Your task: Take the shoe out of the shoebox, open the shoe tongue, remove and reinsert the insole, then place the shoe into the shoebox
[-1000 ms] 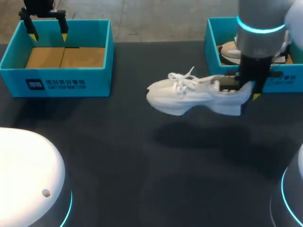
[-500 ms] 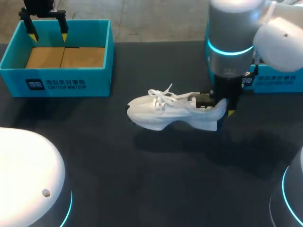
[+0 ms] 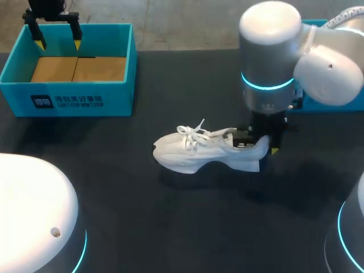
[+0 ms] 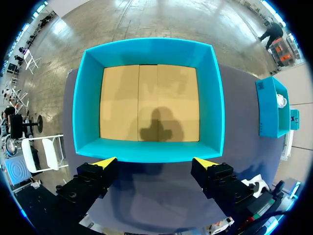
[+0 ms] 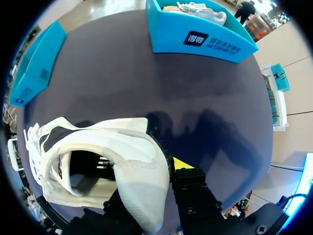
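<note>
- The dark desk carries two teal shoeboxes, well apart at its far corners, and one shoe is held above it near its middle.
- My right arm comes in from the right side and reaches toward the middle. Its thick wrist section with a glowing ring stands nearly upright, pointing straight down over the shoe's heel.
- My left arm shows mostly as its gripper at the far left, hanging over the left shoebox, which holds only a brown cardboard floor.
- The right shoebox sits at the far right, largely hidden behind the right arm in the head view; another white shoe lies inside it.
- The white shoe is held level, out of both boxes, toe toward the left and laces up. Its sole is still clear of the desk, a little way above it.
- The right gripper is clamped on the heel collar, one finger inside the shoe's opening and the yellow-tipped one outside.
- The left gripper stands wide apart and holds nothing, its tips well above the box.
- Against a second ago, the shoe has come away from beside the right shoebox, leftward and lower. Since half a second ago it has only sunk slightly. The left gripper has not shifted.
</note>
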